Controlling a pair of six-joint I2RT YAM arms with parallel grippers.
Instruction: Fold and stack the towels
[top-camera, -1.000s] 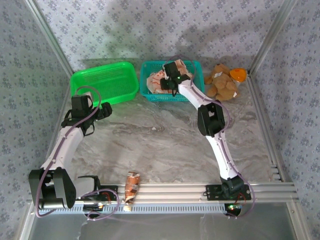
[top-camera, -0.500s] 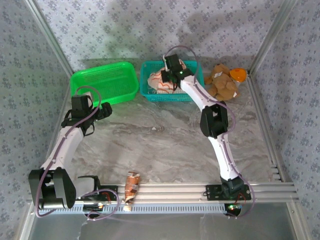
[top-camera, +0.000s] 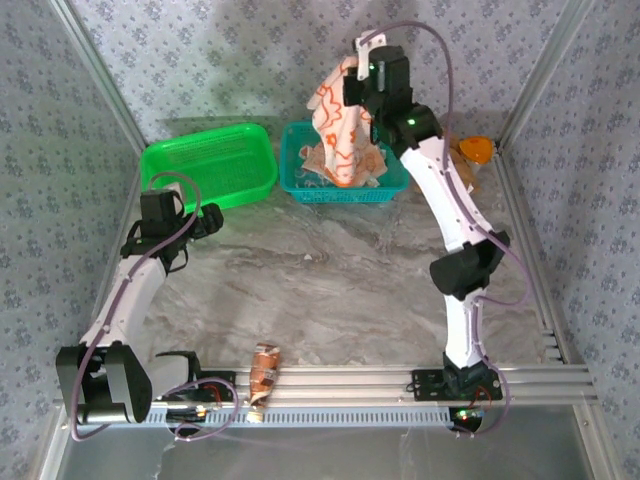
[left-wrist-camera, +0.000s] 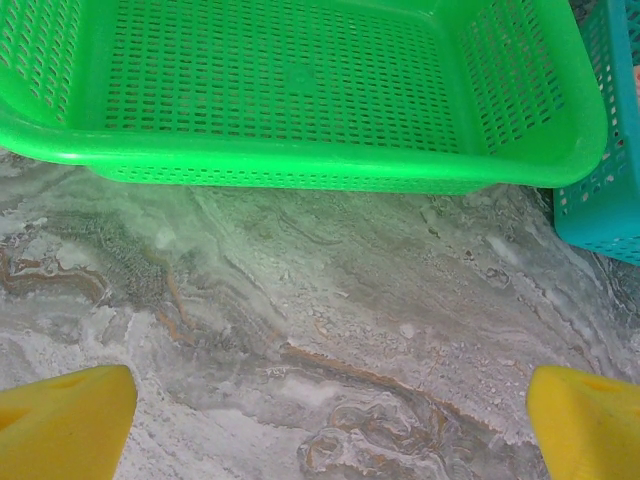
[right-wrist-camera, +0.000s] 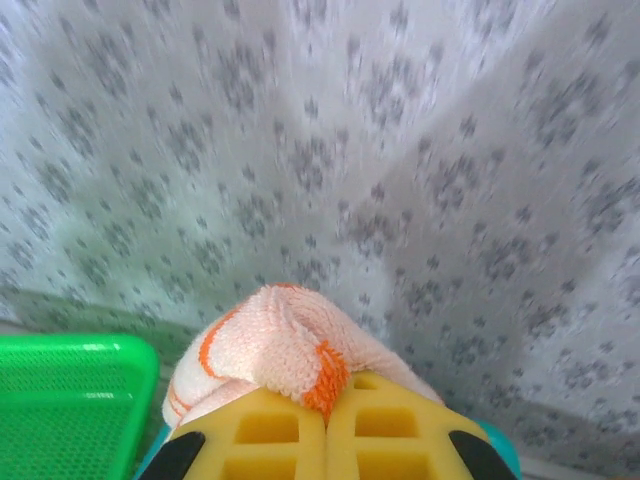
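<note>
Above the teal basket, the right gripper has its jaws clamped on the pale peach towel, which hangs down into it. Beside the green basket, the left gripper holds its jaws wide over the worktop.

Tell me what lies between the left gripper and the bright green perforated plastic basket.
Bare grey marble-patterned tabletop, nothing on it. The left wrist view shows that stretch from the open left gripper up to the bright green perforated plastic basket.
</note>
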